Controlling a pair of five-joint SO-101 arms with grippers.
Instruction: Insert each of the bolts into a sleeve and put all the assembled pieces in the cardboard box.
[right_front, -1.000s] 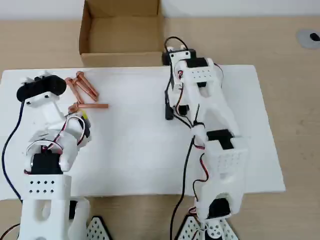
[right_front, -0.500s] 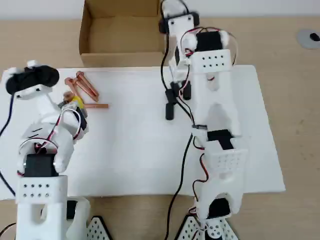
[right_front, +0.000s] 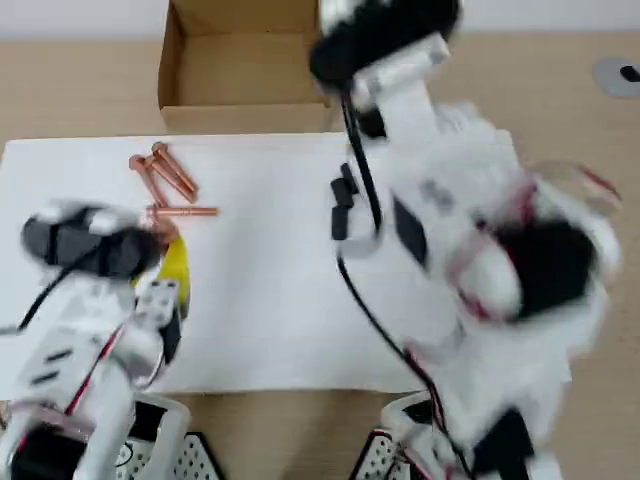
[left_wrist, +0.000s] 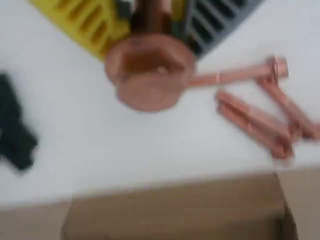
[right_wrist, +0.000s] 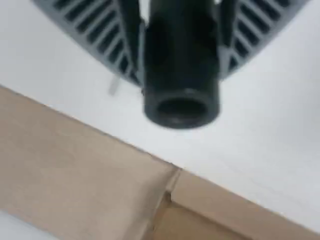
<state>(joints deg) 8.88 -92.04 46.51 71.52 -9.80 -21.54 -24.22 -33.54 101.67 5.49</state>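
Gripping a bolt in the left pincer and a black sleeve in the right pincer, both clamped.
Spare bolts lie far left near the cardboard box.

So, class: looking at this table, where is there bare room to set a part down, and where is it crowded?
The widest free patch is the white mat between the loose bolts and the black sleeves. The cardboard box shows a bare floor too. It is crowded by the bolts, close to the left arm, and under the right arm.
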